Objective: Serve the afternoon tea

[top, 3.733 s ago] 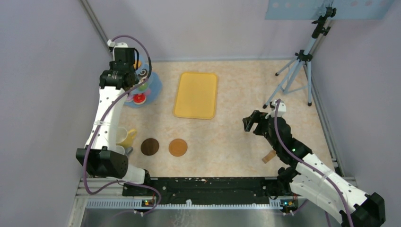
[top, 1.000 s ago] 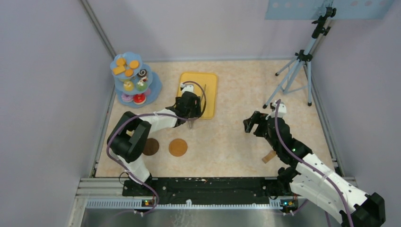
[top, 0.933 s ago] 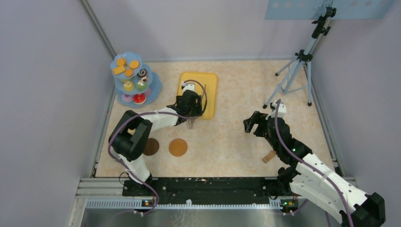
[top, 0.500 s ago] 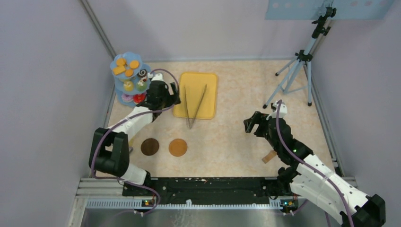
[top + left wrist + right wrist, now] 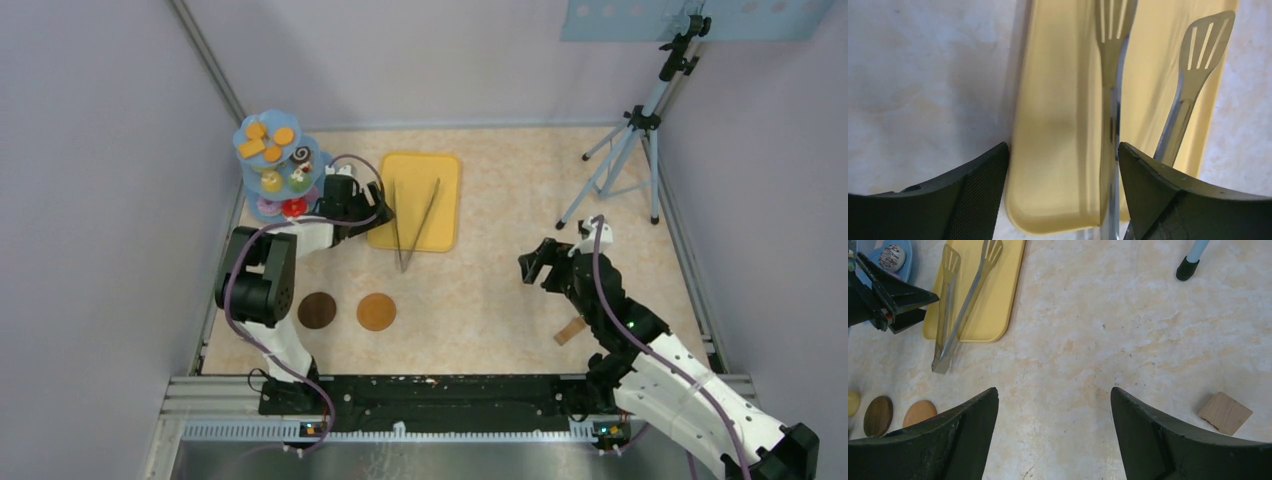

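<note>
Left tool spread, empty, at left edge of yellow tray, right tool spread too; toy cakes left of tray look light, hard, slick, so pinch across sides.

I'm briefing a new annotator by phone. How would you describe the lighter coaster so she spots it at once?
In the top view, find the central yellow tray, with metal tongs poking over its lower edge. Just below them lie two round coasters side by side. The lighter coaster is the right-hand one, orange-brown; the dark coaster left of it is chocolate brown.
</note>
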Controlling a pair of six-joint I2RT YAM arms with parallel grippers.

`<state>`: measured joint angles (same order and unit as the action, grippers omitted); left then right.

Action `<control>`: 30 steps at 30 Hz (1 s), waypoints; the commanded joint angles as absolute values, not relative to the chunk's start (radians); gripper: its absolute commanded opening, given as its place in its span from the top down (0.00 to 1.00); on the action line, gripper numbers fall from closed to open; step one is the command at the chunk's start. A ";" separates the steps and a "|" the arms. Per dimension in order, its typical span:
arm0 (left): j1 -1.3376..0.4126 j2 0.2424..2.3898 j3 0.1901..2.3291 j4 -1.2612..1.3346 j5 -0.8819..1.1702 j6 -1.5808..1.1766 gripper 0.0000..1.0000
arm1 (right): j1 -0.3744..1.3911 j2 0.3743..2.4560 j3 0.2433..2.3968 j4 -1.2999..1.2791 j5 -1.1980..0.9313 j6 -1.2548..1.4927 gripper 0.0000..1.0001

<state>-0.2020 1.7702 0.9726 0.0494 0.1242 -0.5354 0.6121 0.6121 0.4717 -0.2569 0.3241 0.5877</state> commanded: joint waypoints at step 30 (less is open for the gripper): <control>-0.492 1.238 0.838 -0.569 0.133 -0.585 0.13 | 0.607 0.706 0.452 -0.148 0.222 0.445 0.16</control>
<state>-0.4633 1.3888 0.8490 -0.1780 0.2657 -0.5980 0.6121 0.6842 0.4698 -0.2371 0.2852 0.4572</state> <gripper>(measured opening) 0.907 0.837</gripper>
